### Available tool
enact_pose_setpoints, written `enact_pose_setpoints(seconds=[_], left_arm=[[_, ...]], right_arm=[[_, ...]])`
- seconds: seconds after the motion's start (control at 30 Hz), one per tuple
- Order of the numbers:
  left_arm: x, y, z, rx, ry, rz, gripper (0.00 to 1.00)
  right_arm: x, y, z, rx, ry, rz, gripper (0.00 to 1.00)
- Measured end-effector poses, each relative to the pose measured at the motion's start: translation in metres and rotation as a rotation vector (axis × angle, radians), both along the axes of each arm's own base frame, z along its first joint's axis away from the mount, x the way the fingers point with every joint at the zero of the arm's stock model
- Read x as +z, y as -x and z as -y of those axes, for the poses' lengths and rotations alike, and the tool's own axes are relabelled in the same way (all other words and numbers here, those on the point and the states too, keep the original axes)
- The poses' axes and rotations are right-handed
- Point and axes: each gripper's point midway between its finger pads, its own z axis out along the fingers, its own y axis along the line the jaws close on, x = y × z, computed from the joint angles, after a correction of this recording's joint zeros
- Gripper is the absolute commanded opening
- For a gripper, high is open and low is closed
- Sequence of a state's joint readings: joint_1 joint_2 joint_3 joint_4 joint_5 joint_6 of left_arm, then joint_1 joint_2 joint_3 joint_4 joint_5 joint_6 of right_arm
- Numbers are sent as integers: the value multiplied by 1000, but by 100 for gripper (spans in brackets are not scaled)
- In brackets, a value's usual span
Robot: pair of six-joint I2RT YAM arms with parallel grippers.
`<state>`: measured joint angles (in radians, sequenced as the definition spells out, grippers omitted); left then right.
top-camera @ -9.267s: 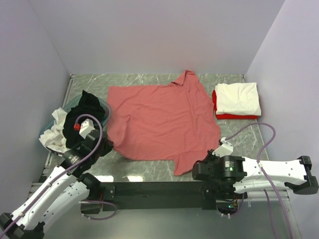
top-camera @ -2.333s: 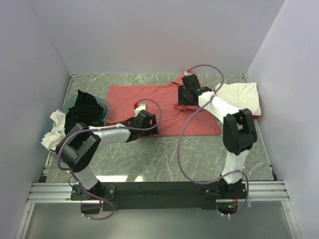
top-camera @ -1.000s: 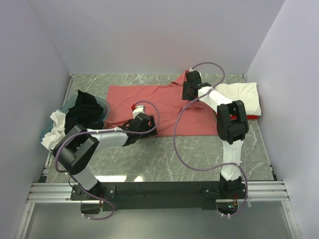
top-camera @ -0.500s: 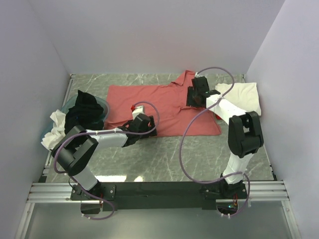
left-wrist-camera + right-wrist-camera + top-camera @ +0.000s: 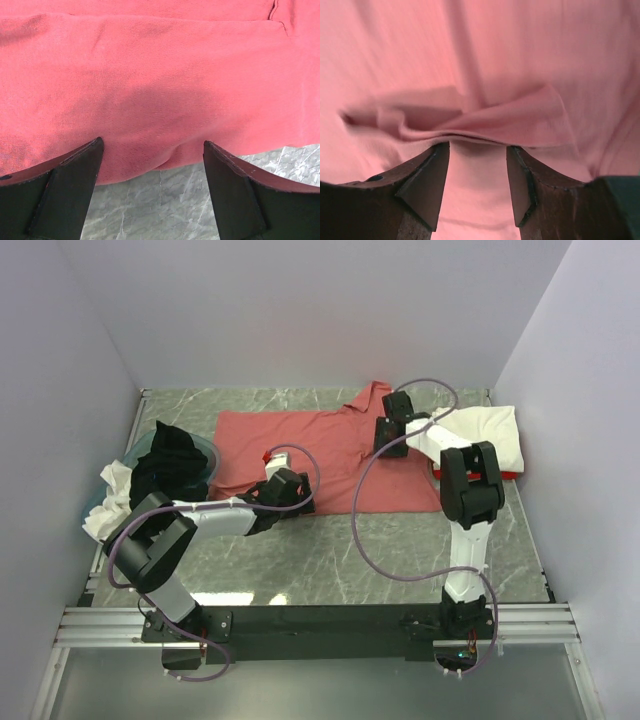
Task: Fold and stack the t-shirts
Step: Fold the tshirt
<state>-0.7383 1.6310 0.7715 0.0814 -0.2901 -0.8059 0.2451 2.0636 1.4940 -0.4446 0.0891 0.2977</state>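
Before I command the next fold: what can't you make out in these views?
- Red cloth t-shirt: top view, only a sliver shows beneath the folded cream-white t-shirt and the right arm.
- Teal plastic basin: top view, the heaped black t-shirt and white t-shirt hide its inside.
- Right gripper: right wrist view, blurred close-up; whether its fingers touch the salmon-pink collared t-shirt's ridge is unclear.

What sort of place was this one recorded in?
Probably a lab robot workcell: plain walls box in a marble-patterned table, two arms are bolted to a metal rail, and t-shirts lie spread out.
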Motion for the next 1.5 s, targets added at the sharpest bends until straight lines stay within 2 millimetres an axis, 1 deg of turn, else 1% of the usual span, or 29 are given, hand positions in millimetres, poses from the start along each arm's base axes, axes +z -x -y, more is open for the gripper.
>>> enact_pose_setpoints(seconds=[0.07, 0.27, 0.33, 0.43, 0.53, 0.57, 0.67, 0.7, 0.8, 0.87, 0.97, 1.07, 1.17, 1.27, 1.33, 1.37, 1.43, 1.5], left_arm=[[0, 0, 0, 1, -1, 0, 89], [-1, 1, -1, 2, 2, 6, 89], [-1, 1, -1, 2, 3, 7, 89], [0, 2, -2, 2, 4, 8, 89], [0, 3, -3, 1, 0, 4, 89], [0, 3, -3, 1, 0, 3, 89], [1, 7, -6, 0, -14, -11, 89], [0, 8, -7, 0, -21, -18, 89], [0, 14, -12, -1, -45, -43, 90], [1, 19, -18, 0, -66, -60, 91], [8, 27, -29, 10, -94, -73, 91], [28, 33, -39, 23, -83, -44, 92], [51, 38, -48, 42, -50, 11, 94], [63, 42, -60, 62, -33, 42, 95], [61, 44, -68, 76, -37, 38, 95], [58, 45, -72, 85, -44, 32, 95], [49, 49, -81, 100, -58, 15, 96], [37, 55, -94, 122, -77, -10, 97]], right_arm=[[6, -17, -2, -4, -8, 29, 56], [18, -54, -8, -11, -22, 84, 56], [20, -59, -10, -11, -25, 95, 56], [23, -58, -10, -13, -32, 108, 56], [25, -38, -5, -15, -32, 99, 56], [28, -29, -3, -16, -32, 98, 56], [44, -2, 3, -21, -37, 106, 56], [52, 8, 5, -22, -46, 123, 57], [70, 41, 12, -32, -62, 158, 57], [73, 62, 18, -45, -69, 166, 58], [65, 93, 27, -66, -64, 143, 60], [51, 120, 39, -102, -52, 109, 64], [39, 141, 60, -167, -52, 85, 64], [27, 156, 88, -259, -57, 66, 65], [18, 164, 100, -301, -60, 43, 65], [14, 167, 103, -315, -65, 32, 65], [11, 170, 104, -325, -75, 20, 65], [10, 168, 104, -328, -88, 20, 65]])
